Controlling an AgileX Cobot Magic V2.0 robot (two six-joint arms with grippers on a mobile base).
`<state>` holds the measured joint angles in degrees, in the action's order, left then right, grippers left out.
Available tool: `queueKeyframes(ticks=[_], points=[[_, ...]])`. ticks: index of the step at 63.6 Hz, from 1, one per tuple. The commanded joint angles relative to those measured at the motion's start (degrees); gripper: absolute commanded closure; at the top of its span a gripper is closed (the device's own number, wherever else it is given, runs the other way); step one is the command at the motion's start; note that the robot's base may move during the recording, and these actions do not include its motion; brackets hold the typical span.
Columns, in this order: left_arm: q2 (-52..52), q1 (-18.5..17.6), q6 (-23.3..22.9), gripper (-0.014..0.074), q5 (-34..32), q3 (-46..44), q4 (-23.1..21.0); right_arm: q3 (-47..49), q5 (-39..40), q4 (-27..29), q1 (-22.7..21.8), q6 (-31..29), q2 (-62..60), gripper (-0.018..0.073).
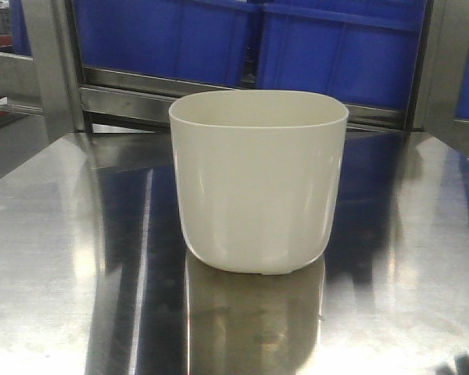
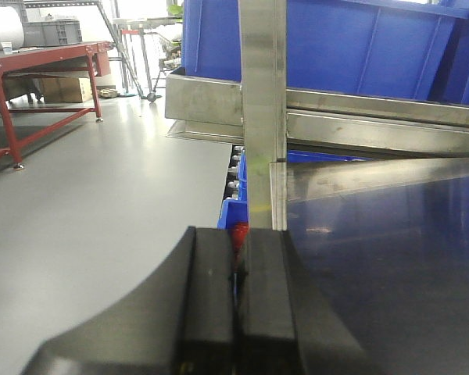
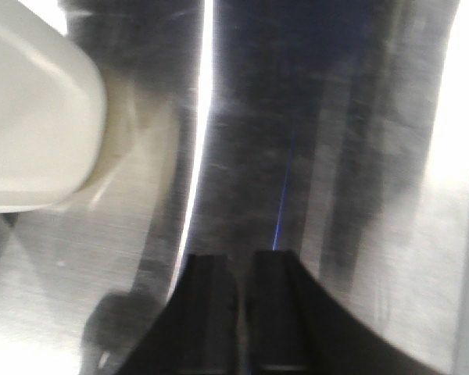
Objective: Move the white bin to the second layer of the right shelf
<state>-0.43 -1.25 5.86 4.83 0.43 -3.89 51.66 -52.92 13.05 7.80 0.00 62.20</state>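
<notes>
The white bin (image 1: 258, 187) stands upright and empty in the middle of the mirror-like steel tabletop (image 1: 78, 273). In the right wrist view a corner of the bin (image 3: 31, 117) fills the upper left. My right gripper (image 3: 241, 258) is partly open and empty, low over the tabletop, to the right of the bin and apart from it. My left gripper (image 2: 238, 234) is shut and empty at the table's left edge, facing a steel rack post (image 2: 263, 101). Neither gripper shows in the front view. I cannot tell which tier is the right shelf second layer.
Behind the table a steel rack rail (image 1: 141, 98) carries large blue crates (image 1: 336, 47). Small rollers (image 2: 234, 168) and another blue crate (image 2: 233, 212) show under the rack lip. Left of the table lies grey floor (image 2: 86, 203) with a red-framed bench (image 2: 31, 62) beyond.
</notes>
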Motion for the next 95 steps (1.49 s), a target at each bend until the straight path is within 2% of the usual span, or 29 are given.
queueKeyframes(ticks=[1,5,15,21,37,50,60,95], points=[[-0.91,0.01,-0.15,0.0512,-4.83,2.11,-0.35,5.26,0.89,2.25,1.47,1.07,1.78,0.0202],[-0.91,0.01,-0.15,0.0512,-4.83,2.11,-0.35,8.54,-0.27,4.92,2.94,1.94,3.52,0.0149],[-0.91,0.01,-0.15,0.0512,-4.83,2.11,-0.35,17.04,-4.93,6.45,7.60,2.31,8.44,0.0143],[-0.91,0.01,-0.15,0.0512,-4.83,2.11,-0.35,20.95,-6.84,6.03,9.73,8.55,12.53,0.0143],[-0.91,0.01,-0.15,0.0512,-4.83,2.11,-0.35,31.59,-9.86,-4.75,15.95,26.01,21.64,0.0143],[-0.91,0.01,-0.15,0.0512,-4.83,2.11,-0.35,35.43,-11.61,-10.00,21.67,28.77,25.72,0.0143],[-0.91,0.01,-0.15,0.0512,-4.83,2.11,-0.35,35.43,-12.25,-11.79,22.24,30.81,28.43,0.0143],[-0.91,0.01,-0.15,0.0512,-4.83,2.11,-0.35,35.33,-12.32,-12.29,23.06,35.11,34.48,0.0143]])
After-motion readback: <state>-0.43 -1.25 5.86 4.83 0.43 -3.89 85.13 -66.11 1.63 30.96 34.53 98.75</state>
